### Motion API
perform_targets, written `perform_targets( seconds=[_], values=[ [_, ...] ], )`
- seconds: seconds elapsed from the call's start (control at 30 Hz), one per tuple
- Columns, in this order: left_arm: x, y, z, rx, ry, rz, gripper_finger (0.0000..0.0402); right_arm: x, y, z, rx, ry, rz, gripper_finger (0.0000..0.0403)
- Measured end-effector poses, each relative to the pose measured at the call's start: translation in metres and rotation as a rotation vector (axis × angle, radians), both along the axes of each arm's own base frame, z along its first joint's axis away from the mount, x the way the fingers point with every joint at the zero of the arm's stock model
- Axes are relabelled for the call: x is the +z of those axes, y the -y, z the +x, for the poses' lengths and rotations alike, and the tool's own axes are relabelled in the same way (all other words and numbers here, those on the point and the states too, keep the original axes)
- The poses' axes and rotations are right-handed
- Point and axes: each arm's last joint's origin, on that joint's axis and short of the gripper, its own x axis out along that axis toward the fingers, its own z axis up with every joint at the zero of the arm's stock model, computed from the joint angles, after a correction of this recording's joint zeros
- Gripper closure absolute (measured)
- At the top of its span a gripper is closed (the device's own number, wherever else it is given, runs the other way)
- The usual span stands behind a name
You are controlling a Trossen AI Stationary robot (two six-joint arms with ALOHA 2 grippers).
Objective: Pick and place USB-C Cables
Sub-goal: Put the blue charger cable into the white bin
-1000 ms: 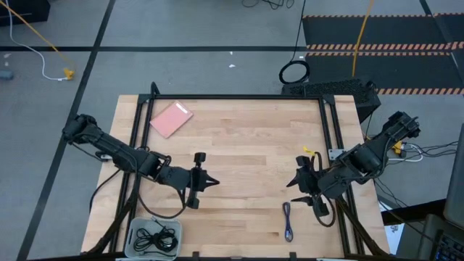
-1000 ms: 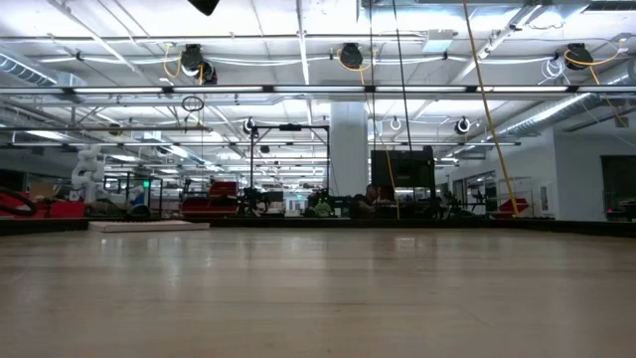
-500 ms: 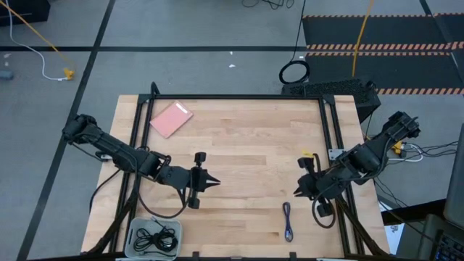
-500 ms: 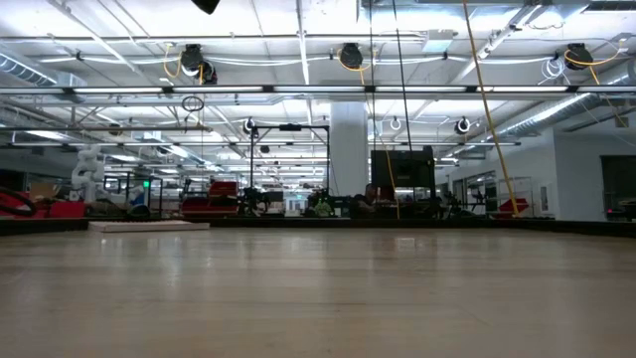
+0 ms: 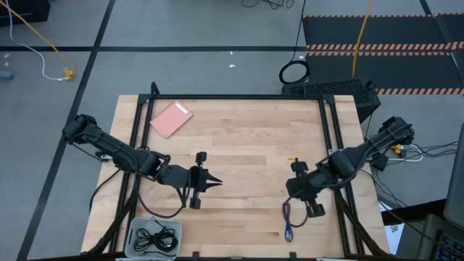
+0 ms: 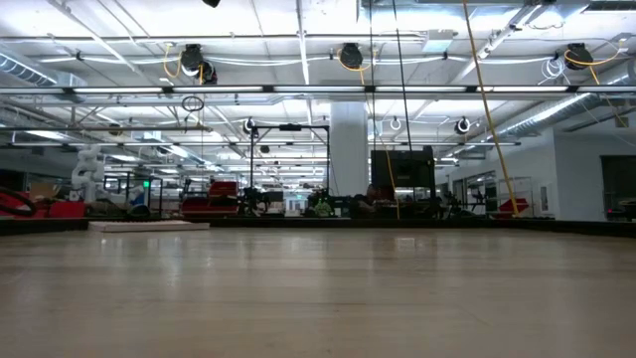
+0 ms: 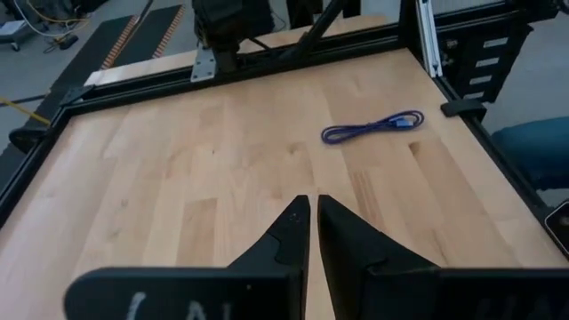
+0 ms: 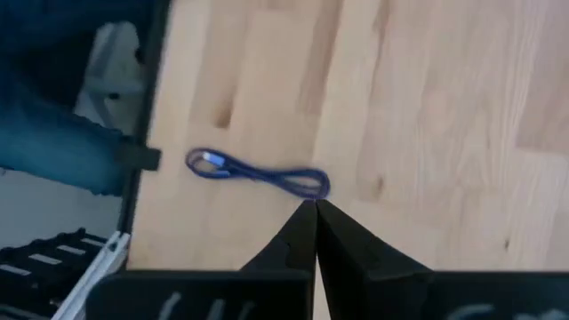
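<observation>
A purple-blue USB-C cable (image 5: 288,222) lies folded in a looped bundle on the wooden table near its front right; it also shows in the left wrist view (image 7: 373,127). My right gripper (image 5: 288,197) hovers shut over the cable's far end, its fingertips (image 8: 314,206) well above the cable's looped end (image 8: 307,183). Two black cables (image 5: 154,238) lie coiled in a white tray (image 5: 174,226) at the near left corner. My left gripper (image 5: 216,183) waits shut over the table's middle left, with nothing in it (image 7: 313,200). My right gripper points slanting down at the purple-blue cable's looped far end (image 8: 307,183) with shut fingers. The tips do not touch it. The cable lies flat on the table.
A pink flat card (image 5: 171,118) lies at the far left of the table. A black metal frame (image 5: 328,123) runs along the table's edges. Bare wood lies between the two arms.
My right gripper has shut and come down and turned, ending over the purple-blue cable's far end. The cable lies where it was.
</observation>
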Motion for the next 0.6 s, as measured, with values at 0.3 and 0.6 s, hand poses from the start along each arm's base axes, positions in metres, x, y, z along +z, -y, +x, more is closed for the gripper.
perform_targets(
  seconds=[0.3, 0.6],
  values=[
    [0.001, 0.0, 0.001, 0.013, 0.013, -0.034, 0.0371, -0.027, -0.008, 0.018, -0.018, -0.151, -0.057, 0.0403],
    [-0.004, 0.002, 0.004, 0.023, -0.004, -0.039, 0.0371, -0.051, -0.024, 0.029, -0.009, -0.242, -0.106, 0.0403]
  ],
)
